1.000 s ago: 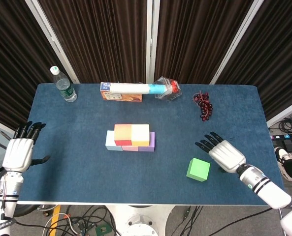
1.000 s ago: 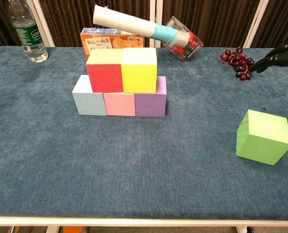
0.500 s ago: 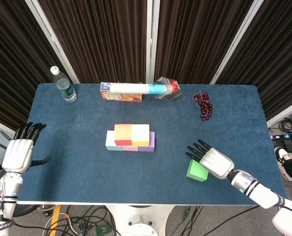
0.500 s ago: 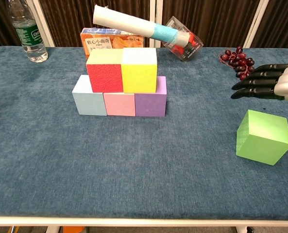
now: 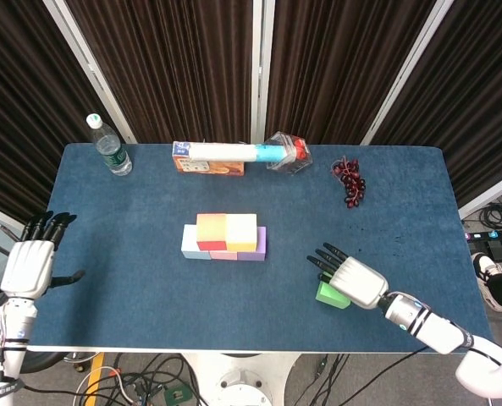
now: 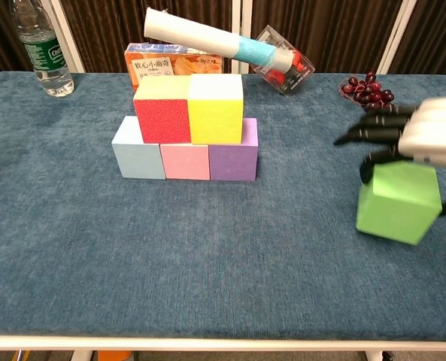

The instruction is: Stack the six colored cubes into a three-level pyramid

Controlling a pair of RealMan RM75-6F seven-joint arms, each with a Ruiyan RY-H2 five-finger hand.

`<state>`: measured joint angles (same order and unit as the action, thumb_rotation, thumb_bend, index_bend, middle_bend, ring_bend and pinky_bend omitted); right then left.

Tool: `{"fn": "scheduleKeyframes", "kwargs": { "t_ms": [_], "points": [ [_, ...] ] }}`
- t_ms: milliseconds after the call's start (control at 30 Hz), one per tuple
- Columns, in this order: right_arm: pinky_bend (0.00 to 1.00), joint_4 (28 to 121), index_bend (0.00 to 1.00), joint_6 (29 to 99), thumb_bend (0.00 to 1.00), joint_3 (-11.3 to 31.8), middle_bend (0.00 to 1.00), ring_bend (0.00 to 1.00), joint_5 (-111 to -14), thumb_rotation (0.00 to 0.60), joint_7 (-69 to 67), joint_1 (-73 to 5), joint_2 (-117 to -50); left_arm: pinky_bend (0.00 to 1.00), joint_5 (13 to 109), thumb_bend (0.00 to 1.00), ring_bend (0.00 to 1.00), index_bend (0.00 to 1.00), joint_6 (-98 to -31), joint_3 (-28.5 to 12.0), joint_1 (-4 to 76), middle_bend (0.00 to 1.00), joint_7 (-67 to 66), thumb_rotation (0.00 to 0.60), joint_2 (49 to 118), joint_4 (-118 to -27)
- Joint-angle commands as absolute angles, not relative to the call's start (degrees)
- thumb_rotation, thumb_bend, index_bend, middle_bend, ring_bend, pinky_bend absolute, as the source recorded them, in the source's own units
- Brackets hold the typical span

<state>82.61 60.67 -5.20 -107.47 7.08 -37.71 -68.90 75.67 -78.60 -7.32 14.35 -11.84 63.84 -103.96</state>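
R hand [image 6: 426, 139] sits on top of the green cube [image 6: 398, 203], dark fingers [image 6: 373, 135] draped over its upper edge, thumb down the far side; cube looks tilted, grip seems on but can't tell if it's off the table. Two-level stack [image 6: 186, 128] is well to the hand's left: light blue, pink, purple below, red & yellow on top. L hand [image 5: 29, 264] at table edge [image 5: 56, 338], fingers spread, holding nothing.

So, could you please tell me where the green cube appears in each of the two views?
Head view: green cube low, right of centre, under the right hand.
Chest view: green cube at the right edge, below that hand.
Shared landmark: grapes beyond it.
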Motion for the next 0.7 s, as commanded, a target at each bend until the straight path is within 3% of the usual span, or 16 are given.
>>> {"fn": "scheduleKeyframes", "kwargs": {
  "t_ms": [33,267,467,700],
  "points": [
    [0.00,85.8,0.47,64.1,0.15,-2.9,0.07,0.00,-107.3,0.600,5.1,-38.2,-66.6,0.06,75.7,0.00,0.05,0.15,-78.7,-7.3,14.3,0.10,-11.9,0.600,63.8,-104.0],
    [0.00,94.1,0.47,64.3,0.15,3.6,0.10,0.00,-103.7,0.600,1.4,-42.4,-62.4,0.06,76.0,0.00,0.05,0.15,-79.1,-7.3,14.2,0.10,-11.8,0.600,63.6,-104.1],
    [0.00,97.9,0.47,56.1,0.15,10.5,0.10,0.00,-96.1,0.600,2.3,-49.2,-63.0,0.06,75.6,0.00,0.05,0.15,-78.7,-7.6,14.5,0.10,-11.8,0.600,63.6,-103.9],
    [0.00,96.5,0.47,44.3,0.15,15.4,0.10,0.00,-86.4,0.600,7.3,-57.6,-67.1,0.06,74.8,0.00,0.05,0.15,-78.0,-7.9,14.8,0.10,-11.2,0.600,63.6,-103.3]
  ]
}}
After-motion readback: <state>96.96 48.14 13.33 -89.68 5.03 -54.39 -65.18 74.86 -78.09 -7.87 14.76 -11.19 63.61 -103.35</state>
